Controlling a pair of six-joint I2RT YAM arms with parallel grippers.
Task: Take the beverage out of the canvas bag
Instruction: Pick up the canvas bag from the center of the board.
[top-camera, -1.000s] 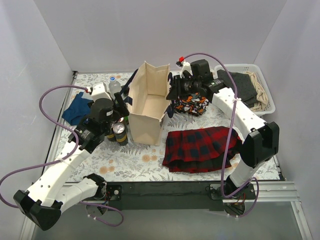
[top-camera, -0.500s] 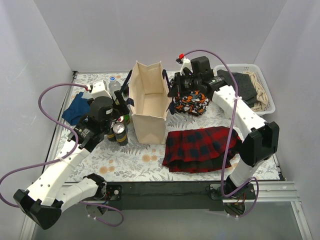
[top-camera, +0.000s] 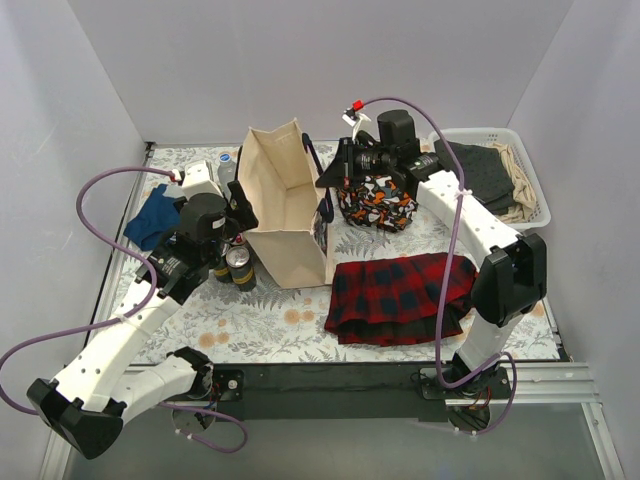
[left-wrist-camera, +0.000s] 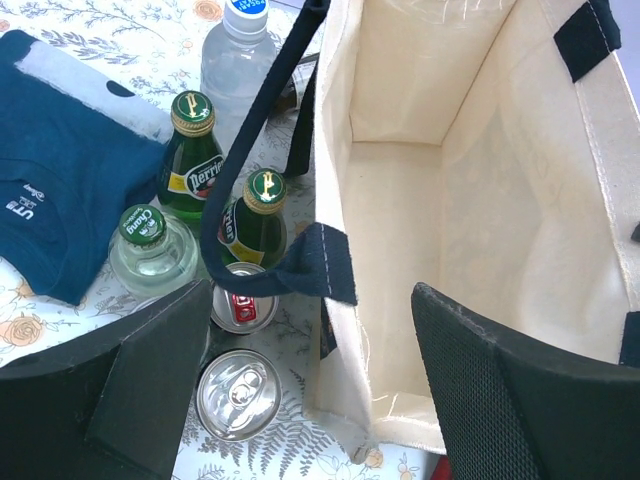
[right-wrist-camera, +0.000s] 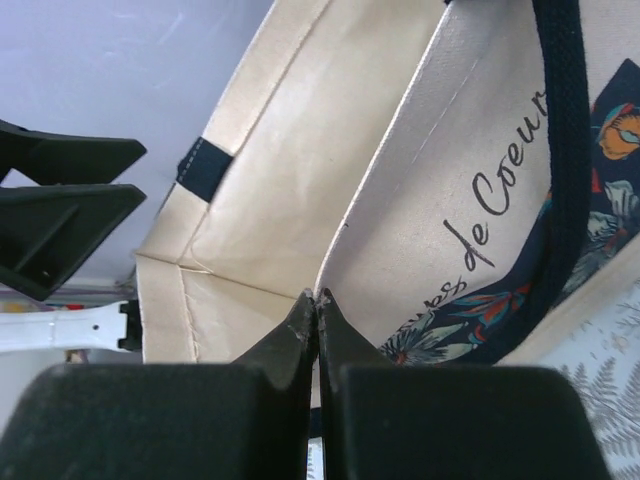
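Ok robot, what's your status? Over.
Left gripper open above canvas bag. Right gripper shut on its wall. Bag looks empty; Perrier bottles, cans outside. Navy strap under left gripper.

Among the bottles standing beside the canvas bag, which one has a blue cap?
The clear plastic water bottle. The two green Perrier bottles have green caps with gold rims, and the Chang bottle has a green one.
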